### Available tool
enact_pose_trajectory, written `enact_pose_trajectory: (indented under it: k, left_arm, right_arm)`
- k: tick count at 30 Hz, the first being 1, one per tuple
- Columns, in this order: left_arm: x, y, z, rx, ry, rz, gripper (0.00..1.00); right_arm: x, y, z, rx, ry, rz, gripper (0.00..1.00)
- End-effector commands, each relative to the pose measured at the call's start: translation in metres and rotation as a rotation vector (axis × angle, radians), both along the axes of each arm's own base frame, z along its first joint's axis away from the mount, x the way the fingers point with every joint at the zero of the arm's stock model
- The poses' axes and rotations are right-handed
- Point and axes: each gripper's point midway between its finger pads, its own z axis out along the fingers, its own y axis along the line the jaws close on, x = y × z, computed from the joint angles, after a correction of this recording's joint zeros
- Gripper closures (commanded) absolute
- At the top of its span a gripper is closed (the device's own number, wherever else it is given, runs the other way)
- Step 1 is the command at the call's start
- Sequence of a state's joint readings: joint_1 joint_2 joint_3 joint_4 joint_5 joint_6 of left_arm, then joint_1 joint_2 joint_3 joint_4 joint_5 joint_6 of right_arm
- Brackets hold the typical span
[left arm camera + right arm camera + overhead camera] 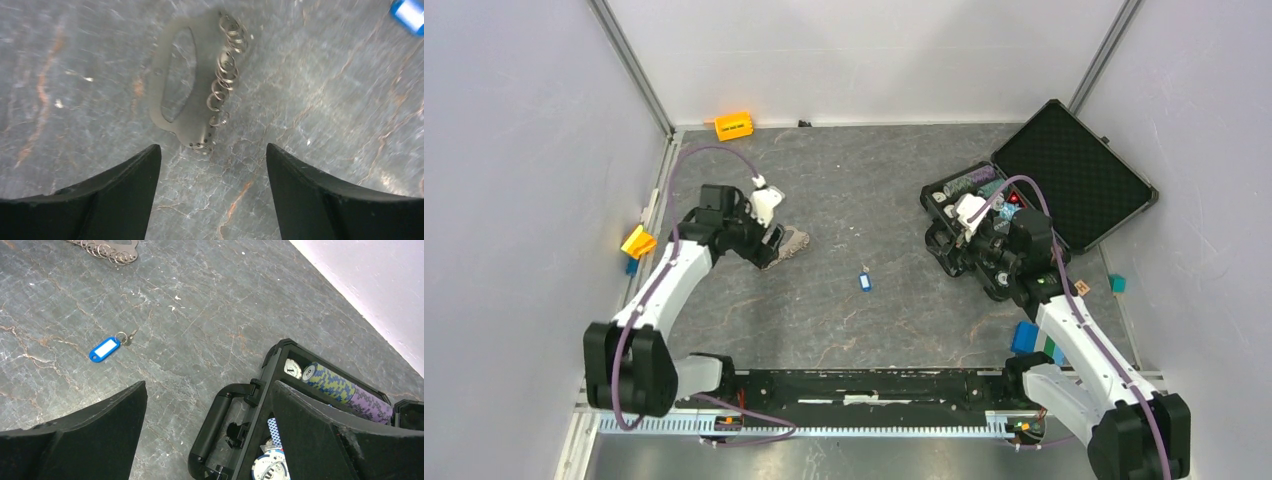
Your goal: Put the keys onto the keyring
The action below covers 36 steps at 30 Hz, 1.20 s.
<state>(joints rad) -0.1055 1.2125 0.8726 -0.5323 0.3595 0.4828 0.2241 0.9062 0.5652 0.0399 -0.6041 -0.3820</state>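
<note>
A flat metal key holder (190, 95) with a row of several split rings (225, 75) lies on the grey marble-pattern table, just beyond my left gripper (212, 155), which is open and empty above it. In the top view the holder (792, 241) lies beside the left gripper (769, 238). A blue key tag (864, 282) with a small ring lies mid-table; it also shows in the right wrist view (105, 349). My right gripper (207, 390) is open and empty, hovering over the handle of a black case (225, 425).
The open black case (1064, 180) at the right holds poker chips (330, 382) and cards. An orange block (733, 125) sits at the back wall. A yellow block (638, 241) lies at the left edge, blue and teal blocks (1027, 337) at the right.
</note>
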Motion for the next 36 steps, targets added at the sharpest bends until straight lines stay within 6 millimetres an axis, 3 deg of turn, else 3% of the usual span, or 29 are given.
enact_pose_trajectory:
  k: [1,6,18,24,32,36]
  left_arm:
    - [0.002,-0.001,-0.022,0.191,0.079,-0.059,0.20]
    - [0.006,-0.013,-0.038,0.276,0.129,-0.117,0.28]
    - [0.013,0.002,-0.057,0.434,0.209,-0.208,0.42]
    - [0.013,-0.016,-0.064,0.372,0.223,-0.288,0.46]
    - [0.002,0.005,-0.078,0.485,0.260,-0.342,0.51]
    - [-0.007,0.013,-0.076,0.528,0.264,-0.388,0.44]
  right_arm:
    - [0.000,0.003,0.011,-0.003,-0.037,0.027,0.02]
    - [-0.003,0.004,0.014,-0.004,-0.050,0.037,0.02]
    - [-0.005,0.011,0.002,-0.009,0.007,0.086,0.02]
    - [-0.003,0.010,0.003,-0.021,-0.007,0.082,0.02]
    - [-0.007,0.009,-0.004,-0.033,0.018,0.089,0.02]
    - [-0.007,0.009,-0.005,-0.033,0.018,0.094,0.02]
